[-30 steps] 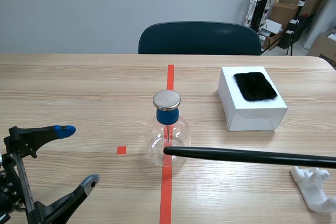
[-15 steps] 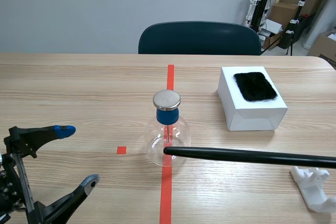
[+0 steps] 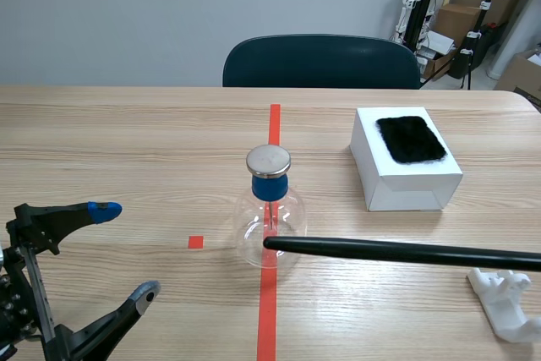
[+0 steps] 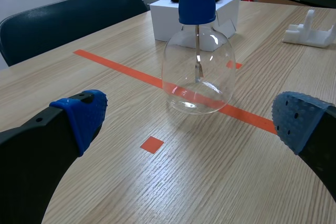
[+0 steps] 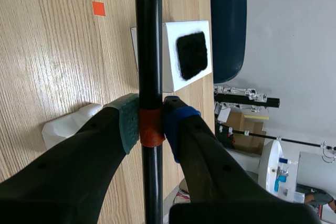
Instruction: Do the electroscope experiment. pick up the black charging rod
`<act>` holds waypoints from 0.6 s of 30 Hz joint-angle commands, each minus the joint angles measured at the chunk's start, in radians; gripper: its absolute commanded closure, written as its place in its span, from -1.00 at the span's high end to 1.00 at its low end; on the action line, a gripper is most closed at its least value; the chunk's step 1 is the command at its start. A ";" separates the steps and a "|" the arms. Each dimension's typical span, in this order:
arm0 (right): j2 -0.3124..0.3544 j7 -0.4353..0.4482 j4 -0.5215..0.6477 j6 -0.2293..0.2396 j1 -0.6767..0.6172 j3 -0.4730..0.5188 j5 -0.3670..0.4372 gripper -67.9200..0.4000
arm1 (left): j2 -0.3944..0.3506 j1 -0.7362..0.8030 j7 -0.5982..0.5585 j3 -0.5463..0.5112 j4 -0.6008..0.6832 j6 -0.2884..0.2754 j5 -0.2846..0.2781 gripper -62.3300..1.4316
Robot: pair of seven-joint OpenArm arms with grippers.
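The right gripper is clamped on the 1 black charging rod, its 2 pads pinching the rod's orange-red band. The rod hangs level above the table, its tip in front of the 1 glass flask. The left gripper has its 2 fingers wide apart, holding nothing. Farther right sit 1 white box topped by 1 black fur patch, and 1 white stand.

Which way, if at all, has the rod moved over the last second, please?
No. The rod has not moved: its tip still lies in front of the flask, at the same spot near its base.
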 commanded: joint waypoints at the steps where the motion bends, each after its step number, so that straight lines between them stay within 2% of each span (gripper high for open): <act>1: 0.002 0.008 0.014 -0.008 0.003 0.007 0.018 -0.97 | -0.008 -0.001 -0.017 -0.005 0.013 0.002 -0.014 1.00; 18: 0.002 0.033 0.014 -0.008 0.003 0.007 0.018 -0.97 | -0.008 -0.001 -0.017 -0.005 0.013 0.002 -0.014 1.00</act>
